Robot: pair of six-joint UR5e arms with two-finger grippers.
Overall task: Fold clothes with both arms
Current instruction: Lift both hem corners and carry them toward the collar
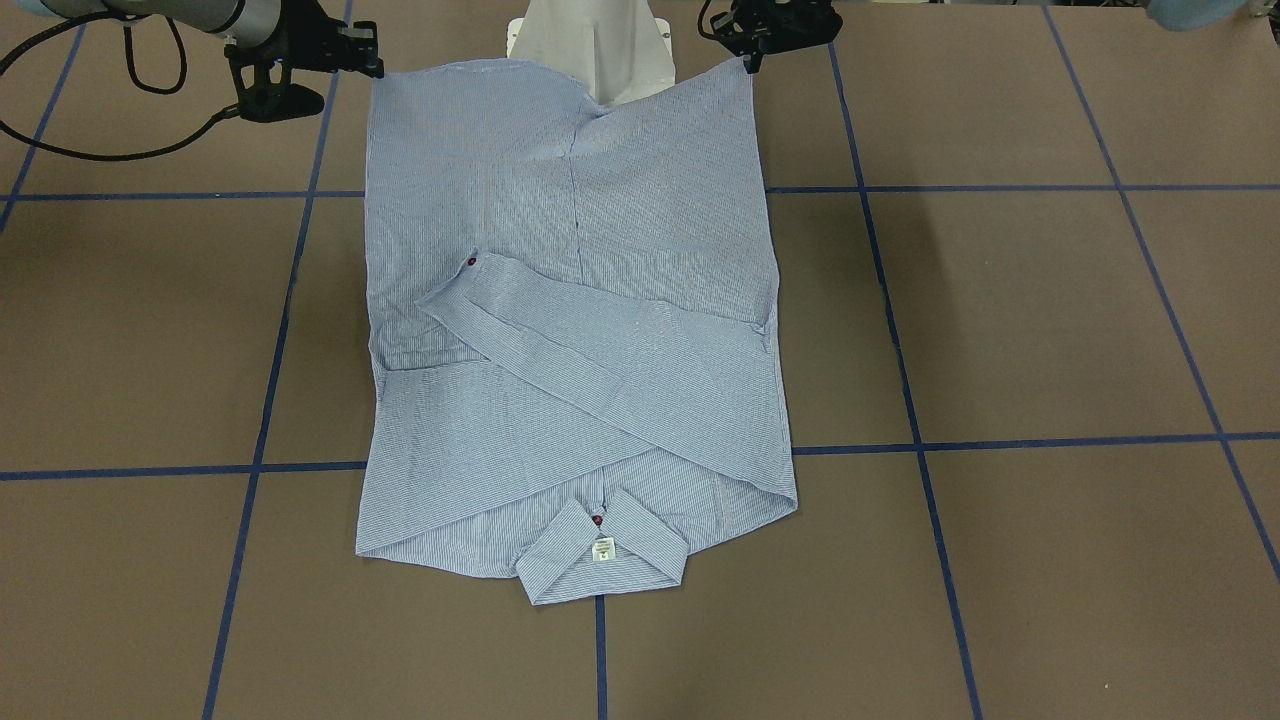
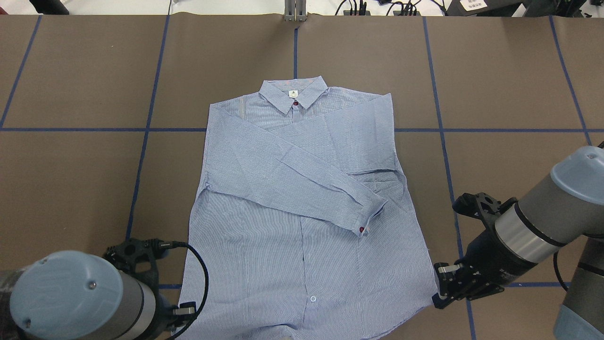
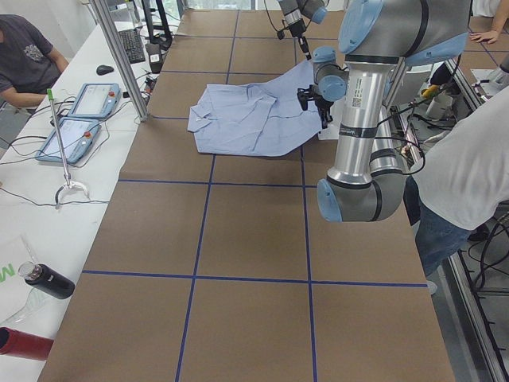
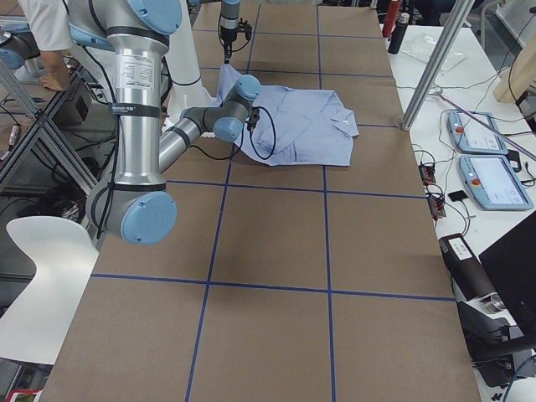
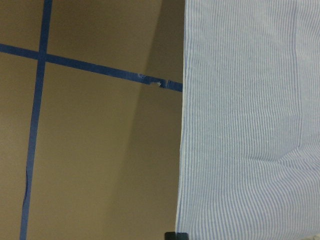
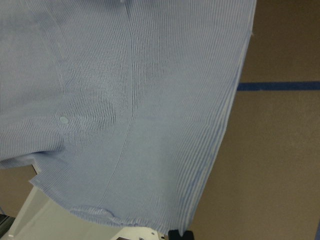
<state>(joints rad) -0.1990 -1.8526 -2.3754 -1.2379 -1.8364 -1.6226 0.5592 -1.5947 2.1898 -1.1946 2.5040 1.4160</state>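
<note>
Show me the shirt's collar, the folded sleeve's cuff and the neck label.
collar (image 2: 276, 93), overhead exterior, one flap
cuff (image 2: 370, 215), overhead exterior, its middle
neck label (image 1: 602, 549), exterior front-facing, its centre
</note>
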